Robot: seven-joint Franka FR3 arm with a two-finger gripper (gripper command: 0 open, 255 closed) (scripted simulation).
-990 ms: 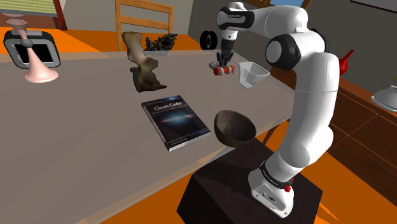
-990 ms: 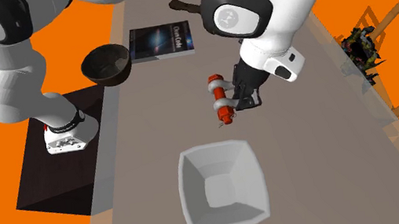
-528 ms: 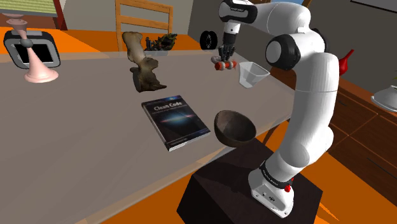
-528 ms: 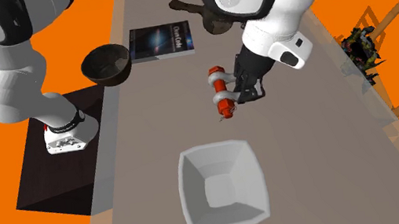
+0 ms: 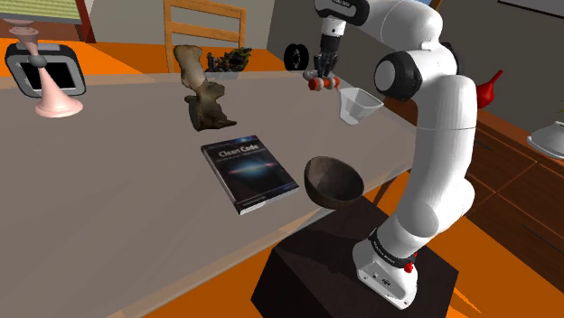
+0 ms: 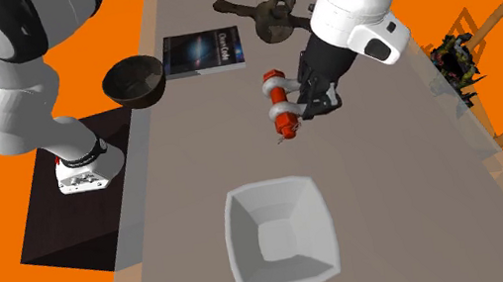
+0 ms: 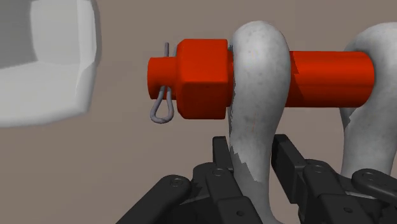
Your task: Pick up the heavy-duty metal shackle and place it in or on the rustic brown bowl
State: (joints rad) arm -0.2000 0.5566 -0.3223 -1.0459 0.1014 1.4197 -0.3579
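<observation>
The gripper point(image 7: 252, 167) is clamped on one grey leg of the shackle point(image 7: 257, 89) and holds it, red pin crosswise, in the air above the counter point(image 5: 117, 190) — seemingly between the white tub point(image 6: 280, 233) and the book point(image 6: 202, 52). The bowl point(image 5: 333, 181) sits at the counter's edge, well apart.

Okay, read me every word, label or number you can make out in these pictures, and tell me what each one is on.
"Clean Code": the title on the dark cover of the book lying on the table.
Any smaller print on that cover: too small to read.
The shackle, bowl and white bin: no text to be seen.
</observation>
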